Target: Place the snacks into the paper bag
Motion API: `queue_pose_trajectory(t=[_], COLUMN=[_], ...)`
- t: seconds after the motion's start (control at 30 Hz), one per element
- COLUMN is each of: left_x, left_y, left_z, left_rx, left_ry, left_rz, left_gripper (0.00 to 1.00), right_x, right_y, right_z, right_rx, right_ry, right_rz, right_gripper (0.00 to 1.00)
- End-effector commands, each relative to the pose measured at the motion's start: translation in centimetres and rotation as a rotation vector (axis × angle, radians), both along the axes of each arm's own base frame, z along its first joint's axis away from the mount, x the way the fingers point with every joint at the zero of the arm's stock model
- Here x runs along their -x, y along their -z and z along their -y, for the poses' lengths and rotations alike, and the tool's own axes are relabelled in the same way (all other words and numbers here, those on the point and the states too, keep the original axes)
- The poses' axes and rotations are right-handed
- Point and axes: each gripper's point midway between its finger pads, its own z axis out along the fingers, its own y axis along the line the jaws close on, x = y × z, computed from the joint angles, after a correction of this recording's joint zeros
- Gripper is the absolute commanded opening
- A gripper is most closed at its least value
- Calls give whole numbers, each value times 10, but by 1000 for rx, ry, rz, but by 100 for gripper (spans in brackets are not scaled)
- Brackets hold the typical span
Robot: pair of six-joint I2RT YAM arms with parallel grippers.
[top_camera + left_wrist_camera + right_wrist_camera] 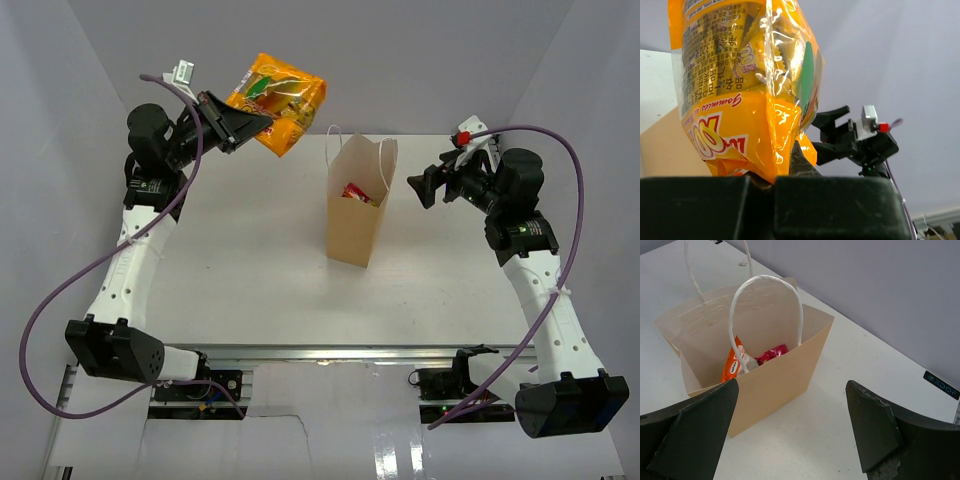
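**A:** Where was the snack at that point?

**B:** The orange packet [278,100] hung in the air above the far part of the tabletop [250,270], left of the middle. The left fingers [238,124] were pressed together on one end of it. It was close to the paper bag [352,235], which stood upright near the middle of the tabletop, toward the far edge.

**A:** And the other arm?

**B:** The right fingers [875,430] were spread wide and held nothing. They were near the bag's right side but not touching it. A red packet [771,354] and an orange-and-white packet [731,365] lay inside the bag.

**A:** What worried you?

**B:** The packet looked wide against the bag's mouth, and the white loop handles [765,282] stood up over the opening. I judged that an off-centre drop could snag a handle or the rim. With nothing steadying the light bag, a push could tip it. Pinched by one end only, the crinkly foil might also slip out early and land on the tabletop.
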Motion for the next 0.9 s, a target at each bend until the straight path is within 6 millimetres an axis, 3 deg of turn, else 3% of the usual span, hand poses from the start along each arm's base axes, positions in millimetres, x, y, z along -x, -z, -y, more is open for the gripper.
queue_pose_trajectory(t=[0.0, 0.3, 0.47, 0.6, 0.87], left_x=[18, 5, -10, -9, -9], left_y=[-40, -24, 0, 12, 27], left_z=[17, 64, 82, 100, 117], left_rx=[-23, -114, -186, -234, -349], left_ry=[14, 51, 48, 68, 63], left_rz=[148, 97, 55, 41, 40], left_gripper=[0, 0, 0, 0, 0], right_x=[-2, -1, 1, 1, 0], right_y=[-11, -14, -15, -13, -7], right_z=[2, 8, 11, 13, 14], right_rx=[-13, -17, -14, -9, -9], right_ry=[2, 21, 28, 35, 39], right_rz=[45, 51, 60, 60, 45], right_gripper=[93, 93, 93, 93, 93])
